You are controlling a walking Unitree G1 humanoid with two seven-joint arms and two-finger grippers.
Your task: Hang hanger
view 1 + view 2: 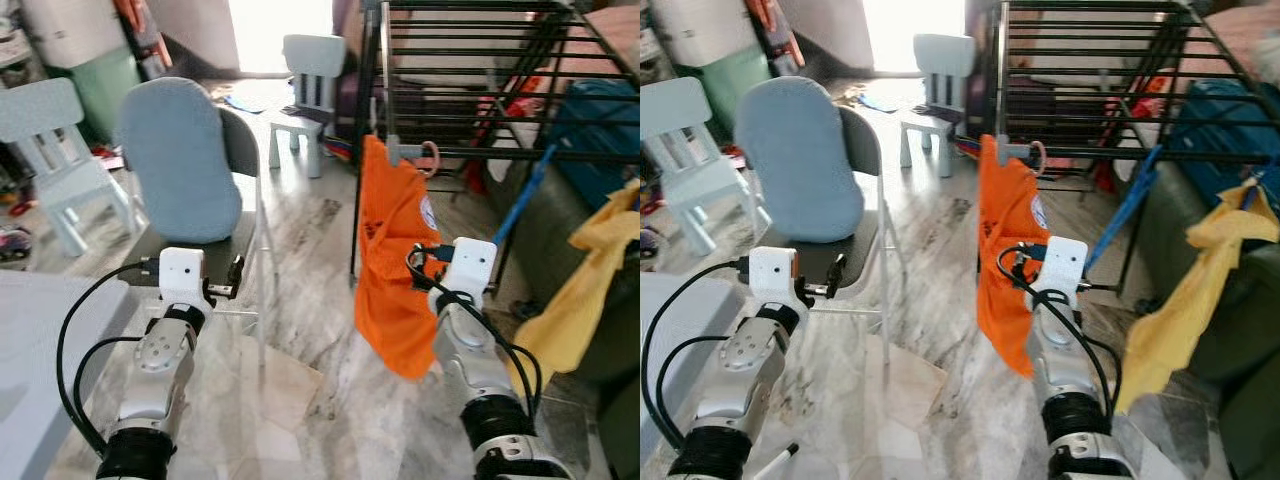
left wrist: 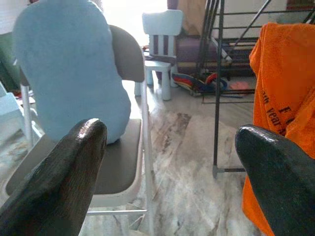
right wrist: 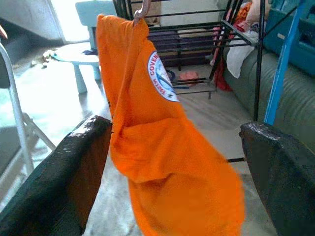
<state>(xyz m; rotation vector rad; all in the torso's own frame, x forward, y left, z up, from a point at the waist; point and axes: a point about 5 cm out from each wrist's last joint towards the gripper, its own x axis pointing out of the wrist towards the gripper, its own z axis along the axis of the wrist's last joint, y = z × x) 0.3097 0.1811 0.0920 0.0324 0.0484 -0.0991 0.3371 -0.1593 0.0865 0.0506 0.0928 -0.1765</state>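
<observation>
An orange shirt (image 1: pixel 395 260) hangs on a hanger whose pink hook (image 1: pixel 430 155) is over a front bar of the black drying rack (image 1: pixel 470 60). My right gripper (image 3: pixel 177 182) is open just in front of the shirt's lower half, its black fingers (image 3: pixel 64 182) spread wide to either side of the cloth. Whether a finger touches the fabric I cannot tell. My left gripper (image 2: pixel 172 182) is open and holds nothing, pointing at the folding chair (image 2: pixel 123 162) off to the left of the shirt.
The grey folding chair carries a blue cushion (image 1: pixel 180 160). A white child's chair (image 1: pixel 310 70) stands behind it, a pale blue one (image 1: pixel 50 150) at far left. A yellow cloth (image 1: pixel 590 280) drapes at right. A grey table edge (image 1: pixel 30 340) is by my left arm.
</observation>
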